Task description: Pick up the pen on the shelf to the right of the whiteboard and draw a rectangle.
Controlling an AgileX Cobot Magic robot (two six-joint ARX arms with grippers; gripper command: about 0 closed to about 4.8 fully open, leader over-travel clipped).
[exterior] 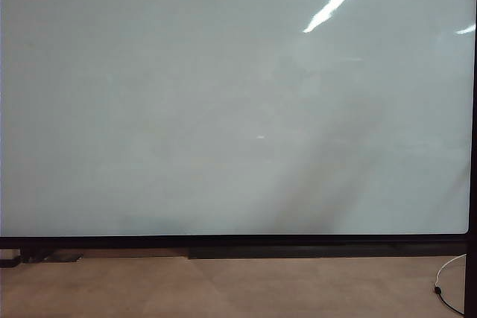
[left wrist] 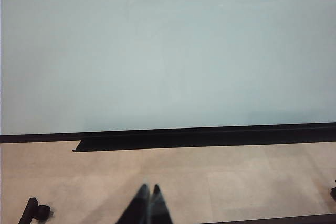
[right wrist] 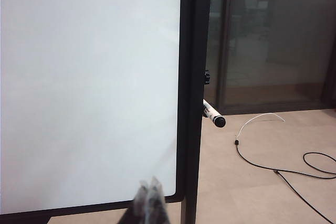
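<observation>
Beyond the whiteboard (right wrist: 89, 87) frame's right edge, at mid-right, sits the pen (right wrist: 212, 114); spread your closed, empty right pincer (right wrist: 149, 192) first, leaving the closed left pincer (left wrist: 149, 195) parked low.

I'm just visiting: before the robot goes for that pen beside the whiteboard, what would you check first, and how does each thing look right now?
1. Pen in sight, sticking out past the whiteboard's frame: ok.
2. Whiteboard free of marks, no rectangle yet: ok.
3. Right gripper open for grasping: not ok, shut.
4. Right gripper empty and apart from the pen: ok.
5. Left gripper shut, empty, apart from the board: ok.
6. Cable lying on the floor below the pen, clear of the path: ok.
</observation>
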